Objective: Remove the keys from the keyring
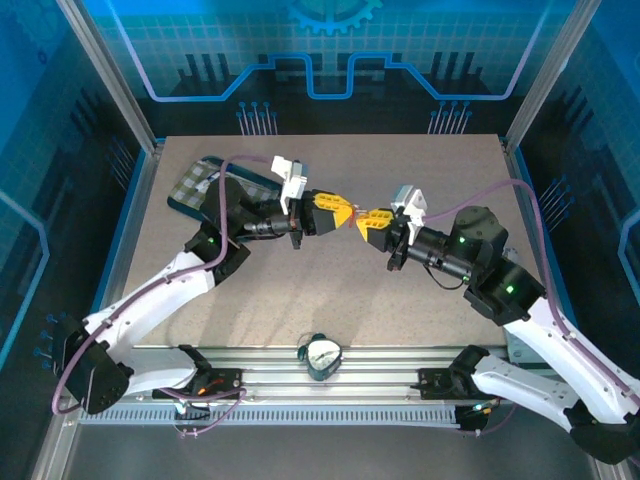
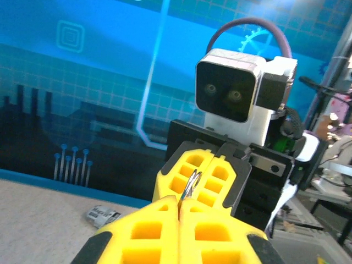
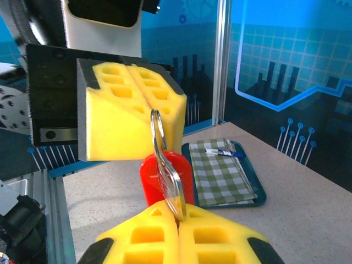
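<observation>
My two grippers meet tip to tip above the middle of the table. The left gripper is shut on the thin metal ring of the keyring. Its red tag hangs below the ring, between the two sets of yellow fingers. The right gripper is shut on the same ring. In the left wrist view the right gripper's fingers sit just behind the ring.
A teal tray holding a green checked cloth and a pen lies at the far left of the table. A round clock-like dial sits on the front rail between the arm bases. A small printed label lies on the table.
</observation>
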Robot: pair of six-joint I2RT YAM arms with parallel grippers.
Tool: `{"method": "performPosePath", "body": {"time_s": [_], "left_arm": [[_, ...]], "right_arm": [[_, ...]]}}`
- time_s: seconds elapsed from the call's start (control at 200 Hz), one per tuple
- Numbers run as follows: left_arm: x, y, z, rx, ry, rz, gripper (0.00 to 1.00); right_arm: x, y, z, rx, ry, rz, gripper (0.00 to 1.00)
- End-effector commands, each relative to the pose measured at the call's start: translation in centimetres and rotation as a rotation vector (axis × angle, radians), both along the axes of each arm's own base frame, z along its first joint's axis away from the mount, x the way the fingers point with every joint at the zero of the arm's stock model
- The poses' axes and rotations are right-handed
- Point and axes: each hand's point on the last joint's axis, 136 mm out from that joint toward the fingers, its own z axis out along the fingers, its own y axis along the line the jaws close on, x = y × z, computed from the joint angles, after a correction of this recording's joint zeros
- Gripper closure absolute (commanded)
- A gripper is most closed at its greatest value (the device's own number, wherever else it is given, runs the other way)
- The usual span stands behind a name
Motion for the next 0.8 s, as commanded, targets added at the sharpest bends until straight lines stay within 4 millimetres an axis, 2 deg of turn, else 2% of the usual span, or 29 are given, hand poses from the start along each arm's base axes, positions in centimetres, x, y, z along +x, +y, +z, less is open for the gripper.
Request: {"method": "performPosePath", "body": {"time_s": [0.0, 0.29, 0.505, 0.795], "left_arm": [[-2.8, -0.4, -0.2, 0.056, -0.073, -0.063, 1.00], [-2.7, -0.6, -1.0, 0.111, -0.080, -0.018, 1.00], [-2.3, -0.6, -0.9, 0.109, -0.064, 0.006, 1.00], [-2.5, -0.4, -0.6, 0.088, -0.064, 0.006, 1.00]], "right_arm": [[2.4, -2.0, 1.9, 0.010, -0.047, -0.182, 1.00], [2.0, -1.7, 1.7, -0.073, -0.134, -0.212, 1.00], [1.8, -1.0, 0.8, -0.159, -0.209, -0.249, 1.00], [1.4, -0.8, 0.6, -0.169, -0.247, -0.255, 1.00]]}}
